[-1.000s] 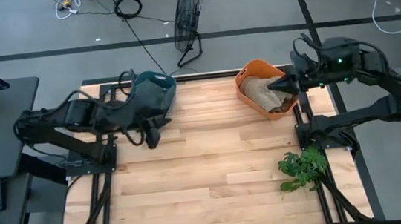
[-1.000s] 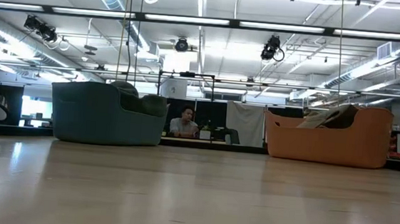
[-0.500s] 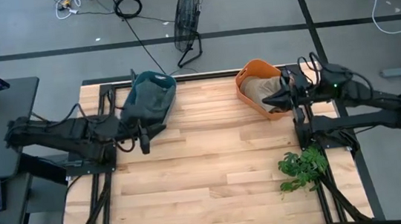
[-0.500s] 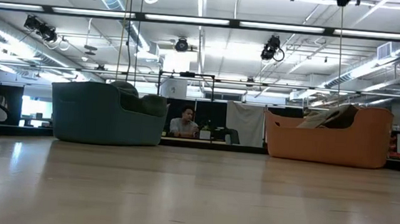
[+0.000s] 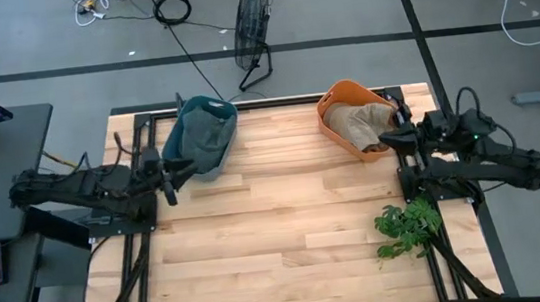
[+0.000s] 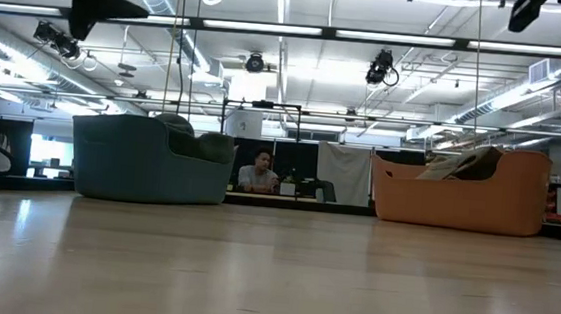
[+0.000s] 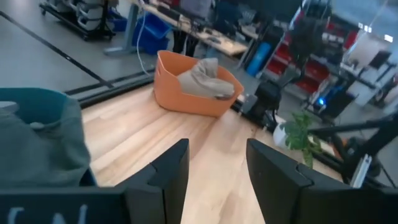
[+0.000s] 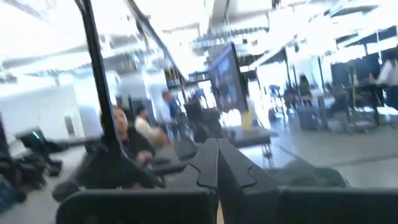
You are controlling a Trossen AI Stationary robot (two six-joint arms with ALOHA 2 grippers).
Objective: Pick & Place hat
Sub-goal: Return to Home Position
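Looking down from above, we see both bins along the far edge of the desk (image 5: 278, 231). The blue bin (image 5: 207, 101) stands at about 11 o'clock with the blue cap (image 5: 198, 138) lying inside it. The orange bin (image 5: 342, 86) stands at about 1 o'clock and holds the brown caps (image 5: 357, 120).

The left arm (image 5: 82, 184) stretches in from the desk's 9 o'clock edge. The left jaws are just beside the blue bin, on its 8 o'clock side, and they stand apart with nothing between them.

The right arm (image 5: 481, 149) lies along the 3 o'clock edge. The right jaws are pressed together, grip nothing, and point at the orange bin from its 4 o'clock side.

A green plant (image 5: 407, 227) sits at the desk's 4 o'clock. In the low view, a person (image 6: 257, 172) sits far behind the desk, showing between the two bins.
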